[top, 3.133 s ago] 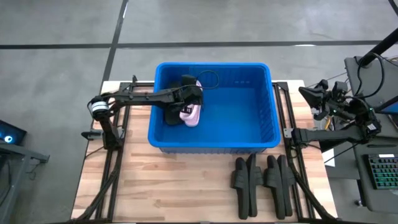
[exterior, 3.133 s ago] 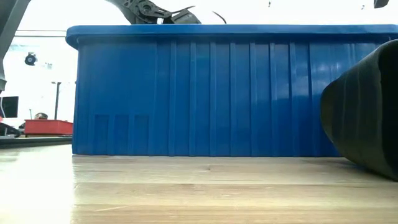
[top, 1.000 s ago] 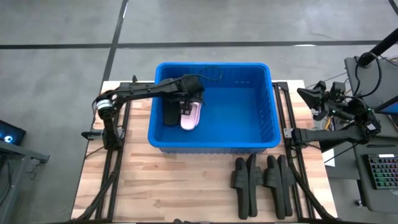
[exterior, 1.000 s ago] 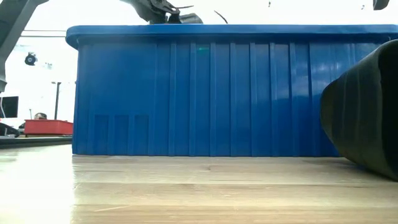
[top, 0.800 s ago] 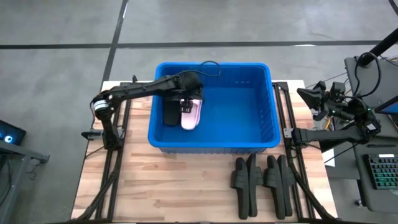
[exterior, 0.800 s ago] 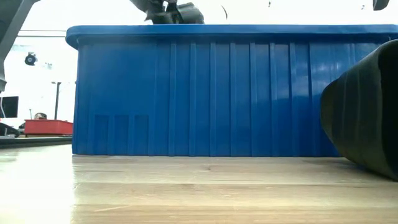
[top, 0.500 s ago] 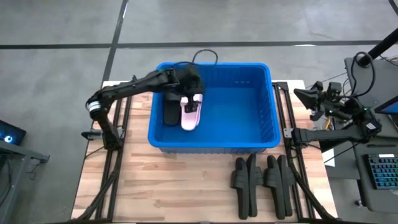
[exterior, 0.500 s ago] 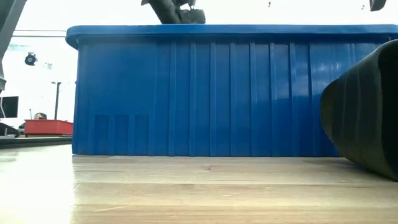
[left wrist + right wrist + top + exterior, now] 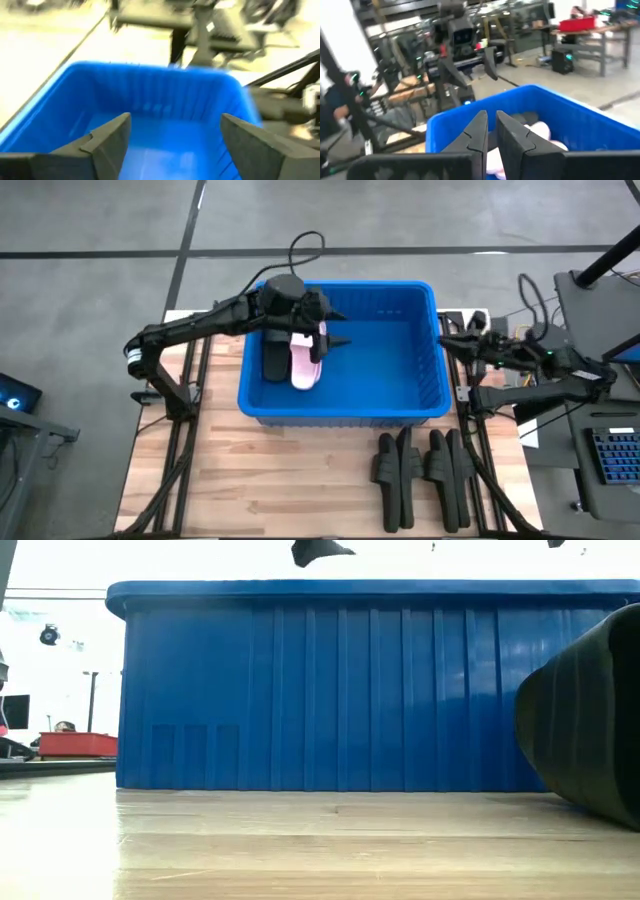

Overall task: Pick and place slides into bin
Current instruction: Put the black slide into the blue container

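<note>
A pale pink slide [image 9: 306,361] and a black slide [image 9: 274,360] are seen lying side by side in the left part of the blue bin [image 9: 420,395], while two matte black pairs [image 9: 422,470] wait on the table in front of it. The left gripper [image 9: 331,330] is held above the bin, fingers apart and empty, so a drop-off is judged finished. The right gripper [image 9: 447,346], closed and empty, is poised at the bin's right rim. A reach to the black pairs is called for next.

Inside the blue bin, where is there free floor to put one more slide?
The bin floor is bare from the pink slide to the right wall. Its left end is crowded: a black slide lies beside the pink one, and the open left gripper hangs above them.
</note>
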{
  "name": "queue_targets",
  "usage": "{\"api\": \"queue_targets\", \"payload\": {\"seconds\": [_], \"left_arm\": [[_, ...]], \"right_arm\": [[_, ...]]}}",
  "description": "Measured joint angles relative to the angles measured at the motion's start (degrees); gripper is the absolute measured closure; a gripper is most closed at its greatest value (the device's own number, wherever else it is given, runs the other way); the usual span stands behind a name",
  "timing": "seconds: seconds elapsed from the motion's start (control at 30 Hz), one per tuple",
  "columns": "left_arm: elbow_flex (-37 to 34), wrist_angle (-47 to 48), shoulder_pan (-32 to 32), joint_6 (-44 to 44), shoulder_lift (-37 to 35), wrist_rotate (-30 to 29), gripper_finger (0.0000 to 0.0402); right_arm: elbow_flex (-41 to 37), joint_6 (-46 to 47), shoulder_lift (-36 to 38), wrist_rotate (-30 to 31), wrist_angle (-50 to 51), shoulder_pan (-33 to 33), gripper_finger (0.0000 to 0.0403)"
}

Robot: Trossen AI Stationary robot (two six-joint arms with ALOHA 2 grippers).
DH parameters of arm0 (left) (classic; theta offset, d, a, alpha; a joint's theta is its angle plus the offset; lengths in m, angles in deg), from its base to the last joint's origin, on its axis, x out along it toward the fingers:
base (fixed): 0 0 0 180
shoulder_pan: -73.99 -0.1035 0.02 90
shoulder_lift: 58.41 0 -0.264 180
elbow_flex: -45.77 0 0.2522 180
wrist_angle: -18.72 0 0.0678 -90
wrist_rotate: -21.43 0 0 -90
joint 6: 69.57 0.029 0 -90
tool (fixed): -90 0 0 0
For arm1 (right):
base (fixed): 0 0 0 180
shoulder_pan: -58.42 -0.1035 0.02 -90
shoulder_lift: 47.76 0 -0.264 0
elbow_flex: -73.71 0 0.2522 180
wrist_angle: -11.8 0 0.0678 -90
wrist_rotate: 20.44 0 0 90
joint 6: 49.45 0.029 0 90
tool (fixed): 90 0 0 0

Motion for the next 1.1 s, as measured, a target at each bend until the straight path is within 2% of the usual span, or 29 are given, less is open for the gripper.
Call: {"api": "queue_targets", "payload": {"seconds": [0.23,0.4,0.43,0.57,0.67,0.83,0.93,1.1], "left_arm": [[0.0,-6.91,4.42,-0.29,-0.31,0.11,0.0254],[0.09,-13.07,6.43,-5.32,-0.62,-0.17,0.0374],[0.09,-13.74,6.74,-6.08,-0.96,-0.32,0.0388],[0.26,-16.15,8.3,-6.93,-3.26,-5.12,0.0386],[0.26,-15.08,9.54,-7.63,-6.04,-9.63,0.0385],[-0.12,-6.6,11.63,-7.21,-11.92,-18.66,0.0385],[-0.26,-0.94,12.31,-7.1,-15.23,-22.68,0.0385],[-0.71,7.23,12.39,-7.13,-19.74,-23.13,0.0385]], "right_arm": [[0.02,-6.81,-6.39,-5.45,-9.66,0.0,0.0352],[0.02,-3.7,-8.32,-5.64,-17.19,0.0,0.034],[0.02,-3.28,-8.31,-5.6,-17.73,0.01,0.0339],[0.02,-1.21,-8.3,-7.3,-18.4,0.02,0.0339],[0.02,0.51,-8.27,-13.78,-18.47,0.0,0.0327],[1.48,5.67,-9.73,-24.41,-18.44,-0.55,0.0282],[3.27,7.08,-12.01,-24.93,-18.21,-2.16,0.0246],[8.26,4.29,-18.15,-24.84,-17.87,-6.55,0.0195]]}}
